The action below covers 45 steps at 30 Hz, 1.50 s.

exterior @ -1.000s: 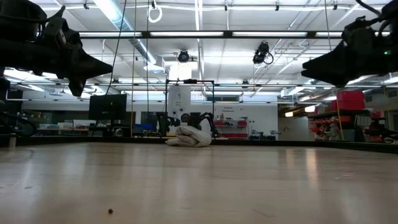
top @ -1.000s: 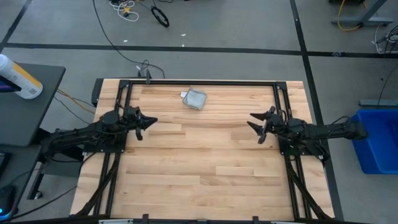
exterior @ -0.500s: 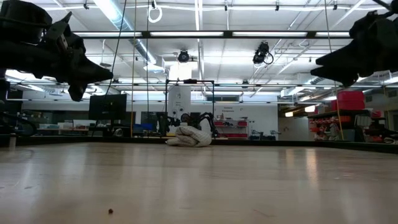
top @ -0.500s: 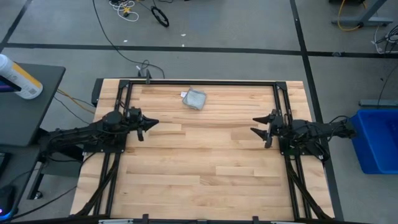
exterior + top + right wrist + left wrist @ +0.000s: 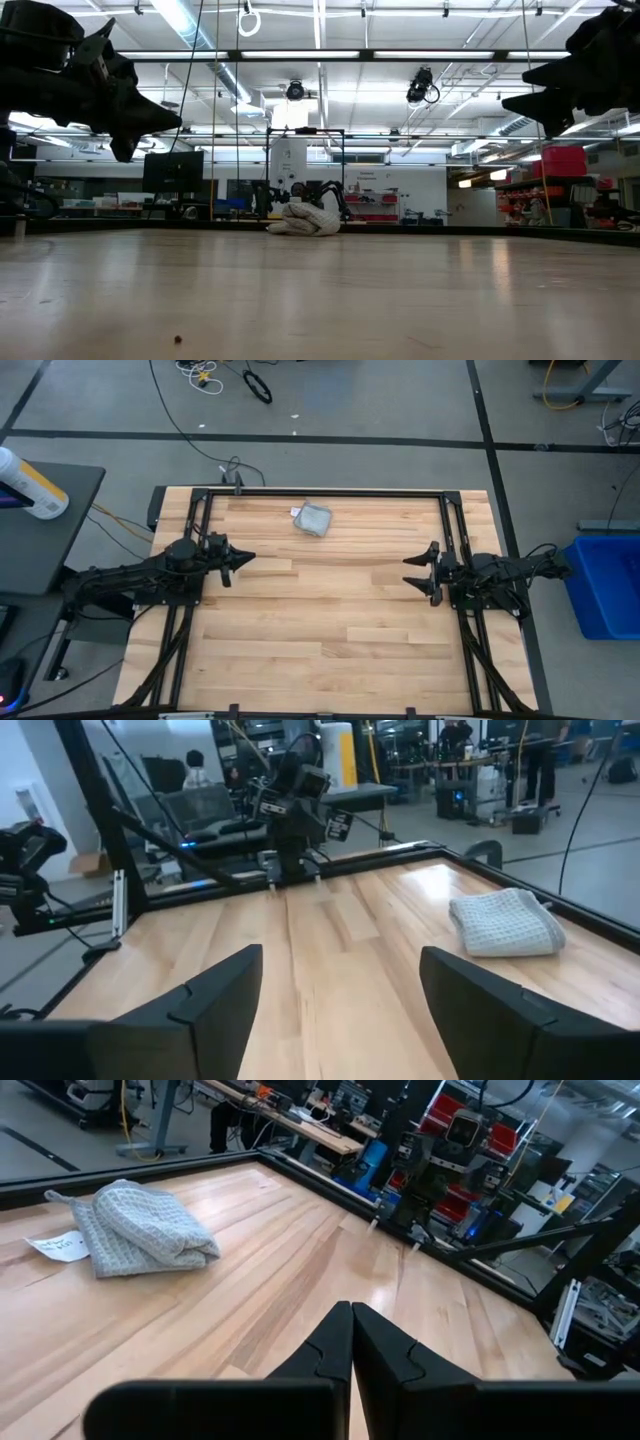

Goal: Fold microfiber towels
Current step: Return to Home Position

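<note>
We are holding our left gripper (image 5: 240, 558) pinched together and empty over the table's (image 5: 330, 640) left side. Our right gripper (image 5: 420, 574) is hanging spread wide over the right side. The folded towel (image 5: 314, 519) is lying near the far edge, well apart from both.

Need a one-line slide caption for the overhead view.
Folded grey towel lies near the table edge, left gripper shut and right gripper open, both clear of it.
</note>
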### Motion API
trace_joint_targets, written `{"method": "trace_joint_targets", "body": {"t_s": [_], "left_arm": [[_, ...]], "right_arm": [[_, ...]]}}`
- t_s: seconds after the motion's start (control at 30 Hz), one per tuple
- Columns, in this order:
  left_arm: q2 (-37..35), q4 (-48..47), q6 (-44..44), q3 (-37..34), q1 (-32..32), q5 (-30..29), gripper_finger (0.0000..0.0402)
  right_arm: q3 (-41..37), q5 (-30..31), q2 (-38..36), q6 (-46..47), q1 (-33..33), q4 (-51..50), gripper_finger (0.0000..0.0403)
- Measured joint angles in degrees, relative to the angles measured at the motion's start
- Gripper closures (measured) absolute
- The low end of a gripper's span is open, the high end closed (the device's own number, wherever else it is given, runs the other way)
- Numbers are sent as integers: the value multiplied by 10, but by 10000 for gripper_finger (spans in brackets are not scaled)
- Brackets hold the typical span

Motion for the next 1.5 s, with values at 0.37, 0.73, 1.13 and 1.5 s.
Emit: {"method": "trace_joint_targets", "body": {"t_s": [0.37, 0.73, 1.13, 1.5], "left_arm": [[0, 19, 1, -1, 0, 106, 387], [0, 38, 14, -1, 0, 60, 393], [0, 41, 3, -1, 0, -16, 380], [0, 42, 7, 0, 0, -16, 383]], "right_arm": [[0, -56, 23, 5, 0, -4, 146], [-1, -63, 96, 32, 0, 17, 175], [-1, -62, 139, 24, 0, 274, 219], [0, -62, 139, 24, 0, 607, 272]]}}
